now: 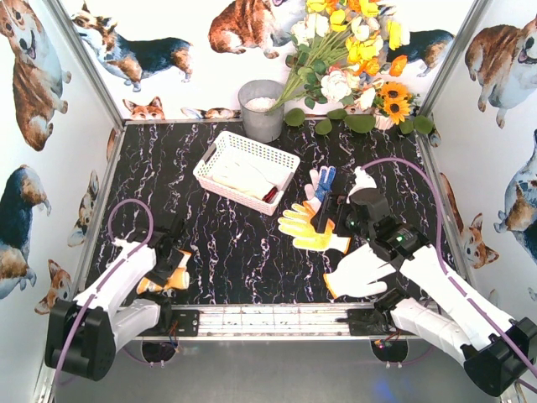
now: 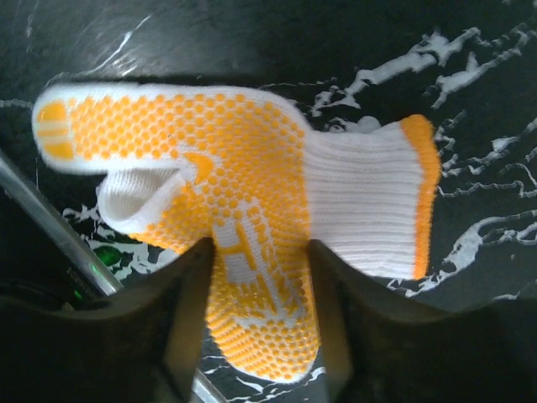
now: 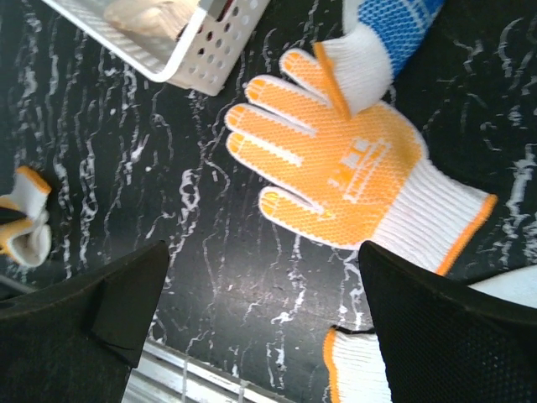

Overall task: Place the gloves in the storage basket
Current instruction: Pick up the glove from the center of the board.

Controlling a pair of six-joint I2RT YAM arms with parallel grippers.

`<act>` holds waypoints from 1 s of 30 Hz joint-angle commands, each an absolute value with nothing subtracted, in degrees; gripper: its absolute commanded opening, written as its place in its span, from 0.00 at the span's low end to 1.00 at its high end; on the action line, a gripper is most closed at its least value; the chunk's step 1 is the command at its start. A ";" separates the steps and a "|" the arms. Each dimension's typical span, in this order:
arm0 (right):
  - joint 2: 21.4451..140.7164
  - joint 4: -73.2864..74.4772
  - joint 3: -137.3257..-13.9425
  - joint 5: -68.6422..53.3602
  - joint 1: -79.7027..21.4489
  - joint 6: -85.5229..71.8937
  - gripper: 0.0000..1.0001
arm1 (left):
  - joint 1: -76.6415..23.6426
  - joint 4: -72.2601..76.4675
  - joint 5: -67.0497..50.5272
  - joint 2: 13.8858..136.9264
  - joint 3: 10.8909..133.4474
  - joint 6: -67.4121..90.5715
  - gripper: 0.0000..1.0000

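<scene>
My left gripper [image 2: 260,252] straddles white knit orange-dotted glove [image 2: 210,151], fingers [image 2: 180,319] touching both edges; clamped or not, cannot tell. My right gripper [image 3: 264,252] wide, above black marbled table [image 3: 84,151].

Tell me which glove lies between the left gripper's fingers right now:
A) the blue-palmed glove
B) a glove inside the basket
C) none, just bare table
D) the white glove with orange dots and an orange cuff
D: the left wrist view shows the white glove with orange dots and an orange cuff lying palm up, with the left gripper straddling its lower part, one finger on each side.
</scene>
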State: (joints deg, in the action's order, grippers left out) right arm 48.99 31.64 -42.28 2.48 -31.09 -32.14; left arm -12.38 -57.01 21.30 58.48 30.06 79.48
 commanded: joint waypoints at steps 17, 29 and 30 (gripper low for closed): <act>57.46 13.79 -42.14 -25.82 -34.18 -44.63 0.94 | -16.50 -18.48 -17.64 52.86 35.71 38.81 0.00; 71.14 0.76 -43.88 -36.92 -37.87 -54.57 0.96 | -31.83 0.45 -30.68 55.02 37.42 39.59 0.00; 71.12 -1.66 -43.18 -37.40 -37.88 -55.92 0.96 | -32.38 1.11 -31.70 55.48 37.60 39.29 0.00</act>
State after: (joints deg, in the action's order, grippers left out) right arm 71.40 11.18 -41.89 -32.27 -37.43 -49.84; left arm -29.98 -6.39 -25.98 54.19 35.11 41.67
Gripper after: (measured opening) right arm 0.962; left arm 0.032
